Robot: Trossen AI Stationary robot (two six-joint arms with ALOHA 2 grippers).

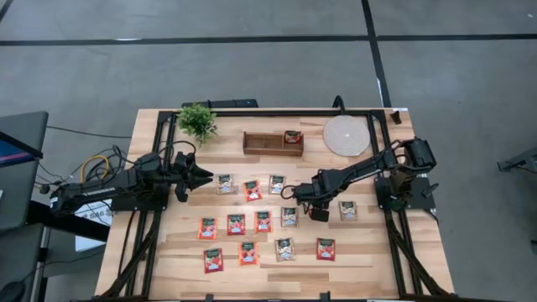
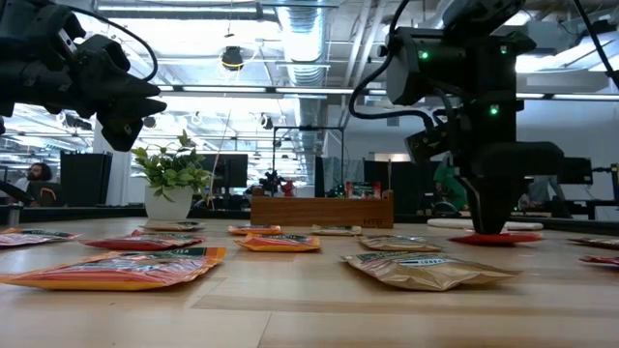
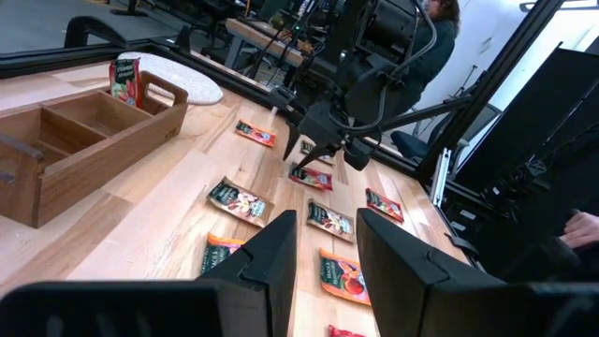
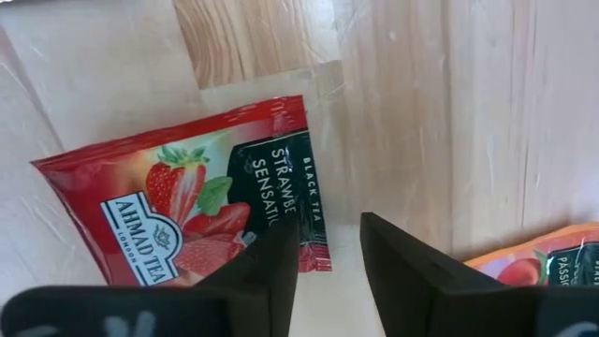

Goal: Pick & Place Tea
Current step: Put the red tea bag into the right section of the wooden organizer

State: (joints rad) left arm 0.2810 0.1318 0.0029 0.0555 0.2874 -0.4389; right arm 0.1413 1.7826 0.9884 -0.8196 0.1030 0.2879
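Note:
Several flat tea sachets, red-orange and pale, lie in rows on the wooden table (image 1: pixel 168 252). My right gripper (image 4: pixel 329 271) points down, open, low over a red strawberry sachet (image 4: pixel 178 225) that lies flat; the sachet's near corner reaches into the gap beside one finger (image 4: pixel 271 271). The low view shows that gripper (image 2: pixel 488 230) just above the red sachet (image 2: pixel 493 239). My left gripper (image 1: pixel 205 178) waits open and level at the table's left side, holding nothing. One more sachet (image 1: pixel 292 137) stands in the wooden tray (image 1: pixel 260 144). My right gripper comes at the red sachet's corner (image 4: pixel 314 257) from above, with one finger at the sachet's edge. I cannot tell whether the finger touches it. The sachet lies flat on the table.
A round pale disc (image 1: pixel 346 134) lies at the far right and a potted plant (image 1: pixel 197 120) stands at the far left. An orange sachet (image 4: pixel 552 262) lies close beside the right gripper. Black frame rails run along both table sides. People sit in the room behind.

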